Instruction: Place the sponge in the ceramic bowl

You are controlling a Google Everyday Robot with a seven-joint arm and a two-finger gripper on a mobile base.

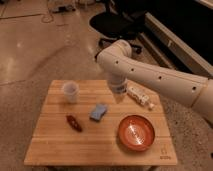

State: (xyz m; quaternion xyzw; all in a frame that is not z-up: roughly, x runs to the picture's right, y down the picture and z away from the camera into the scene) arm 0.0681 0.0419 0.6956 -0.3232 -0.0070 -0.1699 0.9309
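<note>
- Table (52,145): a pale wooden top on a speckled floor. Every item that you find listed below stands on it or hangs over it.
- Cup (70,92): white, translucent and upright. You see it near the far left corner.
- Dark red object (74,122): elongated and lying flat, left of the table's middle. It is nearer the front edge than the cup is.
- Sponge (98,112): blue and rectangular, lying flat about mid-table. It sits just right of the dark red object, well apart from the bowl and touching nothing else.
- Gripper (119,96): it points down at the end of the white arm (150,75), over the far half of the table. It hangs beyond the sponge and a little to its right, with jaws partly open.
- White bottle (140,96): it lies on its side near the far right corner, just beside the gripper.
- Ceramic bowl (136,133): red-orange, round, with rings inside. You find it toward the front right corner.
</note>
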